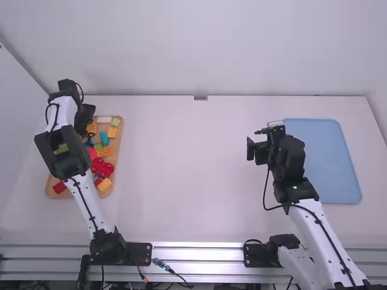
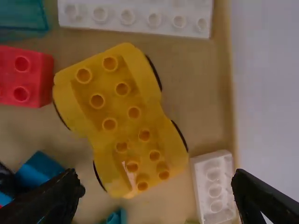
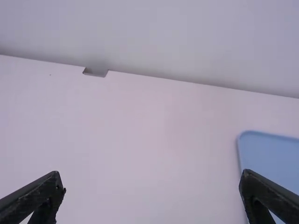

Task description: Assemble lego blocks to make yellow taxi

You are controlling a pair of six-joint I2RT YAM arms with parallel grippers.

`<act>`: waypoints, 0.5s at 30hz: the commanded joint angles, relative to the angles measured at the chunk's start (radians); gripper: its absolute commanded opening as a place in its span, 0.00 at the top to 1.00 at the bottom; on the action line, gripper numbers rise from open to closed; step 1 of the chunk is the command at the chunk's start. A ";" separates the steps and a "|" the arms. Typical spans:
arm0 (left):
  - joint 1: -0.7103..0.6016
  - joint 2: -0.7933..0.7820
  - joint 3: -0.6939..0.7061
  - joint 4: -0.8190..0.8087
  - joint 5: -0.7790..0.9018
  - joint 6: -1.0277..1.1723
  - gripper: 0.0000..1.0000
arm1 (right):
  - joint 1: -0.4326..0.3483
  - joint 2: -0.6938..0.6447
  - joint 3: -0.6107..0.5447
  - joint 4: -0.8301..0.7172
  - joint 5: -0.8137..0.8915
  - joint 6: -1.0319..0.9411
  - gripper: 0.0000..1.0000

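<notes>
My left gripper (image 1: 88,128) is over the far end of the wooden tray, its arm stretched above the tray's left side. In the left wrist view a yellow studded car base (image 2: 122,116) with black wheels lies in the tray, and the left gripper (image 2: 154,193) stands open above it, holding nothing. A red block (image 2: 28,77), a blue block (image 2: 39,172) and a small white block (image 2: 214,186) lie around the base. At the right of the table, my right gripper (image 1: 254,148) is raised near the blue tray; in its wrist view the right gripper (image 3: 152,186) is open.
The wooden tray (image 1: 120,142) at the left also holds an orange block (image 1: 105,152), red blocks (image 1: 101,167) and other pieces. A long white block (image 2: 135,16) lies beyond the car base. A blue tray (image 1: 326,157) lies on the right of the table.
</notes>
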 commanded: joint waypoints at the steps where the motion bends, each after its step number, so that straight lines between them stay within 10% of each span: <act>1: -0.005 0.038 0.015 -0.004 0.003 0.018 0.13 | 0.008 -0.002 0.019 0.000 0.000 0.000 0.01; 15: -0.008 0.038 0.014 -0.010 -0.007 0.003 0.18 | 0.007 -0.002 0.019 -0.002 0.000 0.000 0.01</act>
